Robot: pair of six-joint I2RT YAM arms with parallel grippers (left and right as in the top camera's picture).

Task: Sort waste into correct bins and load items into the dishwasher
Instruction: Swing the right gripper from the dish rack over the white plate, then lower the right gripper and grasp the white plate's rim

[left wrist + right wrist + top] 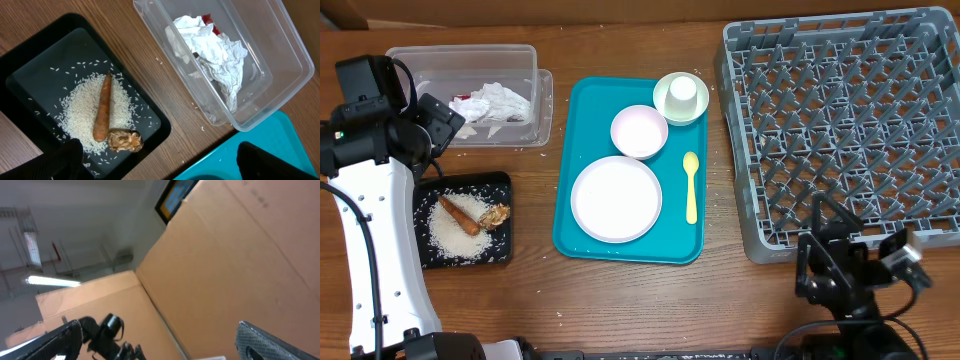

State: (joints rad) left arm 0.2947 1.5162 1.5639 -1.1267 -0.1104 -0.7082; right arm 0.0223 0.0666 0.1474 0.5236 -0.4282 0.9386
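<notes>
A crumpled napkin [502, 100] [215, 50] and a red wrapper [208, 20] lie in the clear tub [470, 58] [295, 65]. The black tray [503, 182] [30, 55] holds rice [80, 110], a carrot stick [460, 215] [102, 112] and a brown chunk [497, 215] [125, 141]. A pink plate [616, 199], pink bowl [639, 131], yellow spoon [691, 185] and a whitish bowl [665, 108] with a white cup [682, 92] in it sit left of the grey dish rack [850, 120]. My left gripper [438, 128] [162, 167] hangs open and empty above both bins. Near the front right, my right gripper [860, 250] [160, 347] is open, pointing upward.
The dishes rest on a teal serving tray [570, 235] [280, 135] in the middle of the table. A few rice grains lie on the wood around the tub. The right wrist view shows cardboard panels and ceiling lights.
</notes>
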